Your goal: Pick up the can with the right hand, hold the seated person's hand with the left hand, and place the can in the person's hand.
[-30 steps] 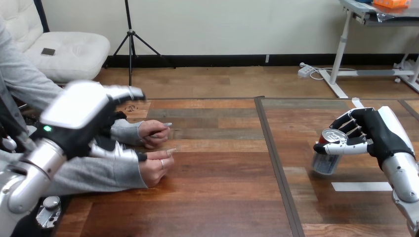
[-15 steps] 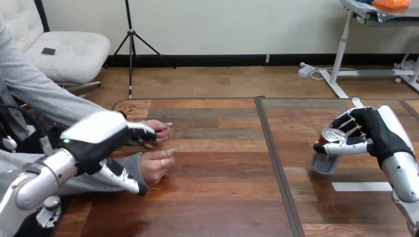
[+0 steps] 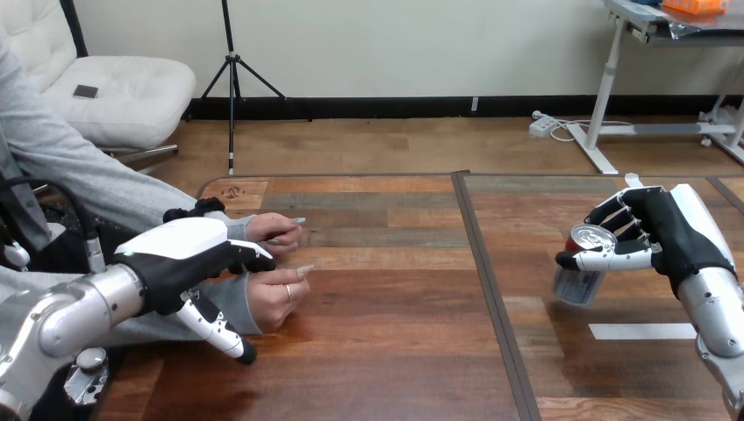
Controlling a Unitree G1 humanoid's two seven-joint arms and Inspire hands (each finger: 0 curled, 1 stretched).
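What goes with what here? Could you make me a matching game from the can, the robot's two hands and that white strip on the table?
Things:
1. can
2. left hand
3. right hand
4. white strip

States:
A. lying flat on the table
B. fingers curled round the can
C. open, over the person's nearer wrist
D. tilted, gripped in a hand

Pairs: 1-D, 2-C, 3-B, 4-A
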